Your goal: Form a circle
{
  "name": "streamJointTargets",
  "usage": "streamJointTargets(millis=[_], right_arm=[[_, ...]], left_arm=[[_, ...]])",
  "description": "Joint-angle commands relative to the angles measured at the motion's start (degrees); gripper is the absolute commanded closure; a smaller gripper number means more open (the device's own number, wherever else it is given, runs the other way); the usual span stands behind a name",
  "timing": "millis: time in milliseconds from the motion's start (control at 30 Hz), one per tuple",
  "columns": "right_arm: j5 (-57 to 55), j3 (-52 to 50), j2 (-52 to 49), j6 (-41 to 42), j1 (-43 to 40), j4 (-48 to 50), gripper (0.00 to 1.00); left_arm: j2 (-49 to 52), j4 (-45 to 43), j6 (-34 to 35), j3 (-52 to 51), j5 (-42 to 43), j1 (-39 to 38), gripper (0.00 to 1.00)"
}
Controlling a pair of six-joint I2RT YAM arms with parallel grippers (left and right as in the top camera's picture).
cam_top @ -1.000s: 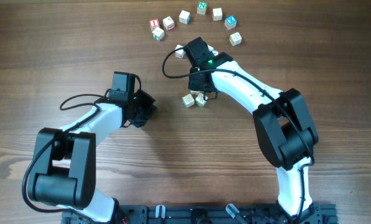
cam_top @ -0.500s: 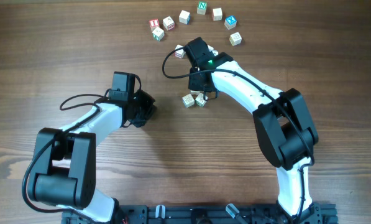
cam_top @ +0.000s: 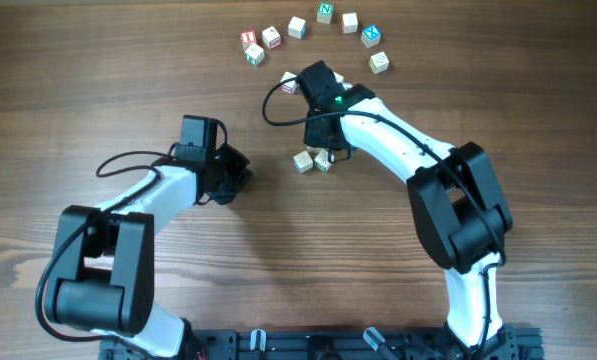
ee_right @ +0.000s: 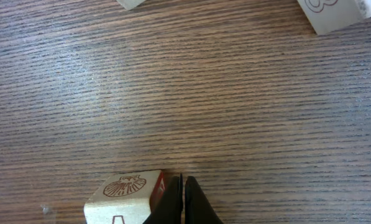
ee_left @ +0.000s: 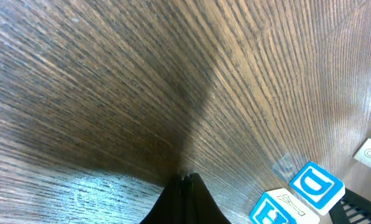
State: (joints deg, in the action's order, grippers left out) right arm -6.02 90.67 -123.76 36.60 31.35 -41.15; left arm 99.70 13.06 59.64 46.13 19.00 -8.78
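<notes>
The wooden surface point(cam_top: 98, 80) holds everything. The right arm point(cam_top: 398, 140) reaches into the middle. Its jaws are shut tight and empty, with the tips just beside a shell block point(ee_right: 126, 190), most likely so it can push the block along. The left arm point(cam_top: 158, 190) sits on the left, and its jaws are shut and empty too. The circle is not made yet. Little letter blocks point(cam_top: 324, 12) make a curve on the far side, and two loose blocks point(cam_top: 303, 160) sit nearer.
</notes>
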Motion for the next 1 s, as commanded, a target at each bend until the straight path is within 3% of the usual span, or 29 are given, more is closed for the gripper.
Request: streamJointTargets(millis=[0, 967], right_arm=[[0.20, 0.76, 1.38, 0.39, -0.02, 0.09, 0.95], [2.12, 0.76, 1.38, 2.32, -0.02, -0.13, 0.95]], left_arm=[[2.62, 1.62, -0.70, -2.73, -5.31, 0.63, 0.96], [2.62, 1.60, -0.68, -2.73, -5.31, 0.61, 0.96]])
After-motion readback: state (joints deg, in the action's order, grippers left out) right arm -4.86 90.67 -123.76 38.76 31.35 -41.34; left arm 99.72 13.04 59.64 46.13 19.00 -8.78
